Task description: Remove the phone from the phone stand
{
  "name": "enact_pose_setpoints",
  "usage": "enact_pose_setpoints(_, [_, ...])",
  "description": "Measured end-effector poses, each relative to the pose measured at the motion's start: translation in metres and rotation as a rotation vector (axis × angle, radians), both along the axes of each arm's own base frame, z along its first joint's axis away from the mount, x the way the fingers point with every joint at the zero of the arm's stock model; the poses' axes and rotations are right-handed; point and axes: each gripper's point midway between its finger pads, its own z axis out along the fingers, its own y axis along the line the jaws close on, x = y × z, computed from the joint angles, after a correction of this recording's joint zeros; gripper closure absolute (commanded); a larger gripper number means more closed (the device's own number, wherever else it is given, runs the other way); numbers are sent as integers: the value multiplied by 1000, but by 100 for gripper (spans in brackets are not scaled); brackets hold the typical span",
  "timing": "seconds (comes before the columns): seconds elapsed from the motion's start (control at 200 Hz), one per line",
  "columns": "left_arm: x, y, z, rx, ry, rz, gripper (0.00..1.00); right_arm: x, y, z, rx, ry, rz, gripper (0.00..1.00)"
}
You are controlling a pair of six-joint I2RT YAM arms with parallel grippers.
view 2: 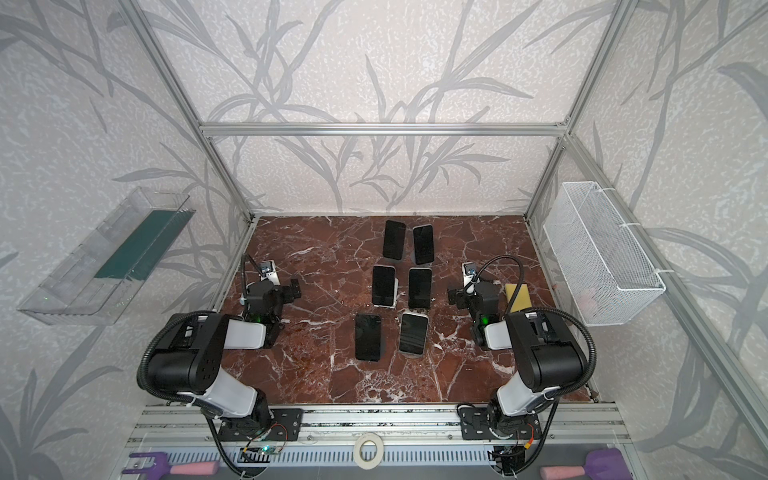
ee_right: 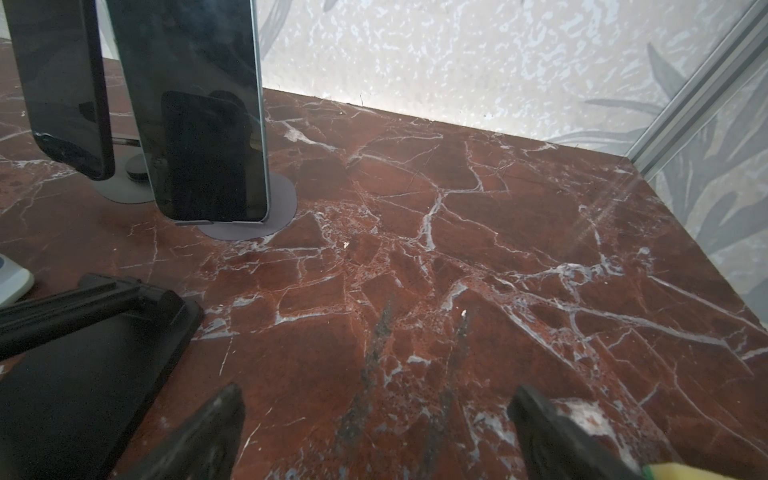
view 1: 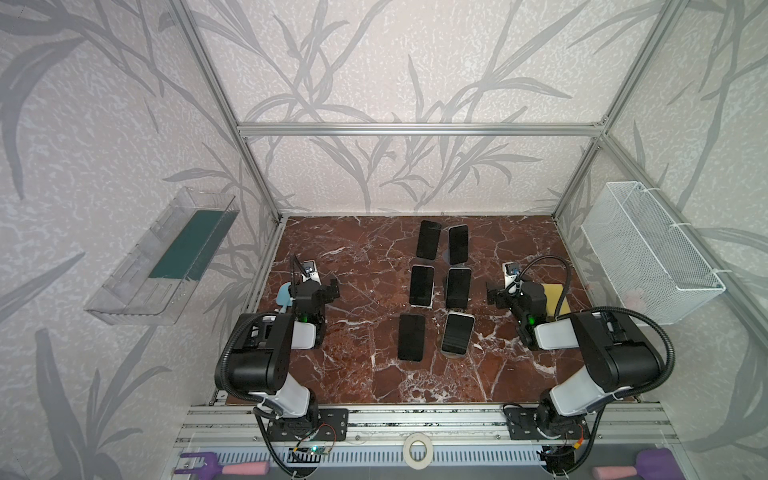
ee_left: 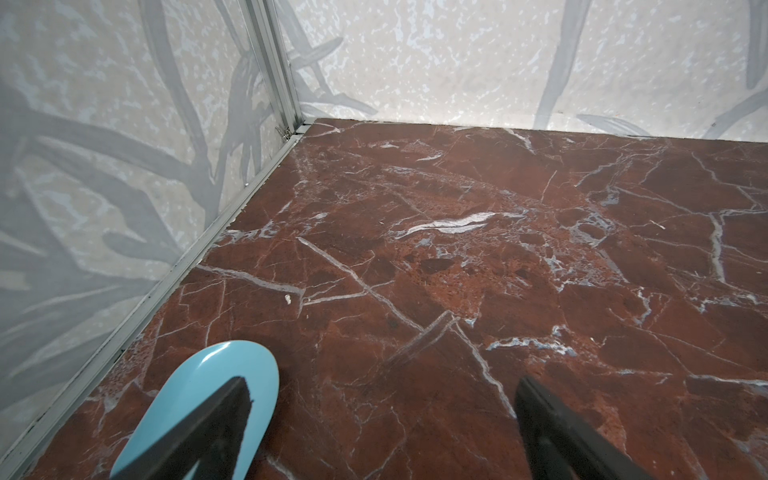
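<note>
Red-brown marble veined with white makes the table [view 1: 357,249], and each place below is taken from it. At the table's middle, six dark-screened phones [view 1: 458,288] sit in two columns of three. The phone [view 1: 457,333] nearest the table's front edge in the right column leans back on a pale phone stand [view 1: 453,354], whose round foot shows under its lower end. It is seated there, touched by neither arm. Whether its neighbour in the left column lies flat or is propped I cannot tell.

By the table's left edge the left gripper [ee_left: 382,390] hangs low with its jaws spread wide and nothing between them. One finger [ee_left: 216,419] passes over a blue spoon [ee_left: 232,359] that lies on the marble close to that edge.

Toward the table's right edge the right gripper [ee_right: 376,399] is likewise spread wide and empty above bare marble, apart from the phones. A yellow sponge [view 1: 555,297] lies just beside it, on the side of the table's right edge. In the right wrist view two of the phones stand upright on grey stands [ee_right: 282,203] with round feet.
</note>
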Motion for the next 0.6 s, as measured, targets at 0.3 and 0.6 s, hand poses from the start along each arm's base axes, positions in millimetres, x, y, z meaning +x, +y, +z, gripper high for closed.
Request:
enact_pose_setpoints(0.3, [0, 2, 0, -10, -2, 6, 1, 0, -5, 0, 6, 2, -18, 1])
enact_pose_setpoints(0.6, [0, 5, -1, -28, -5, 6, 1, 0, -8, -1, 23, 9, -23, 1])
